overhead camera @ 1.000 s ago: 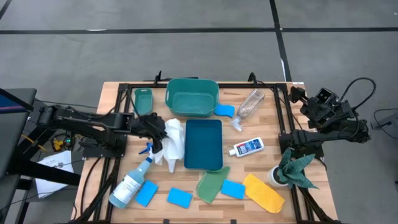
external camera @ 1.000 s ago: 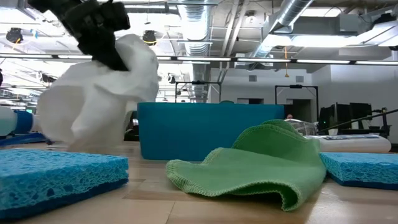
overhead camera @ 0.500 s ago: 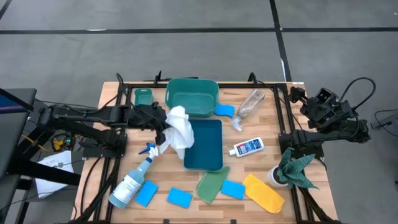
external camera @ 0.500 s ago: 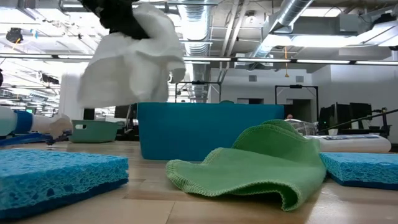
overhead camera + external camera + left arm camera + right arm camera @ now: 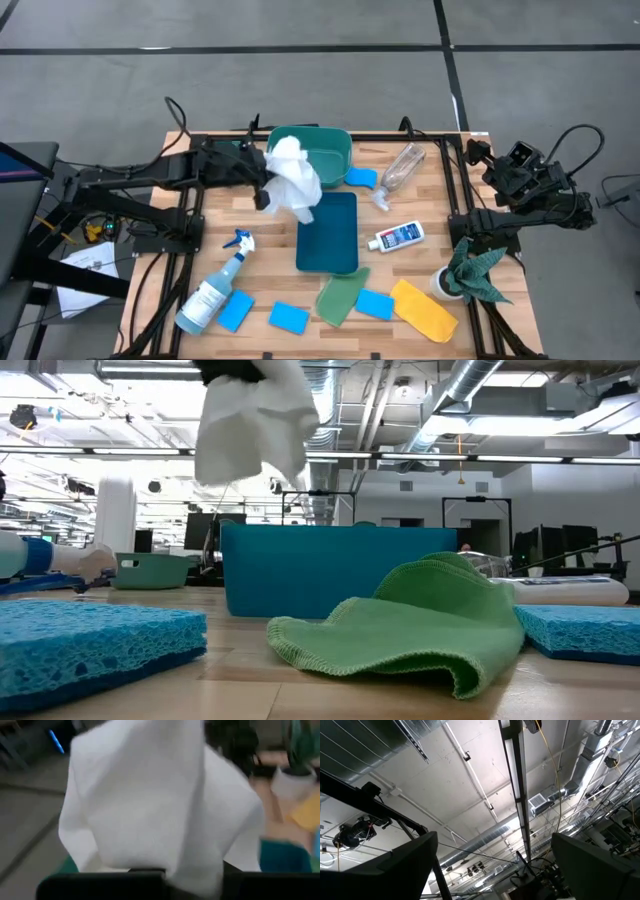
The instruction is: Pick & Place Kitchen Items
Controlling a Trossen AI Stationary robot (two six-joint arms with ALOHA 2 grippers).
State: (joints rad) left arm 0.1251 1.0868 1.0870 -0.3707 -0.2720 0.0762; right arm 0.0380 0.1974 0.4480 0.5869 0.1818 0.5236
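The left hand is clamped on the white cloth, which hangs in the air between the green tub and the blue tray. The tub sits just behind it, nearest. The right hand, fingers spread and empty, waits off the counter's right edge.

Grey floor, exposed ceiling ducts, strip lights

Crumpled white cloth hanging above the green tub's near rim

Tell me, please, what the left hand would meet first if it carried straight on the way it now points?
Probably the right arm: the left hand, shut on the white cloth, points toward it, though height is unclear.
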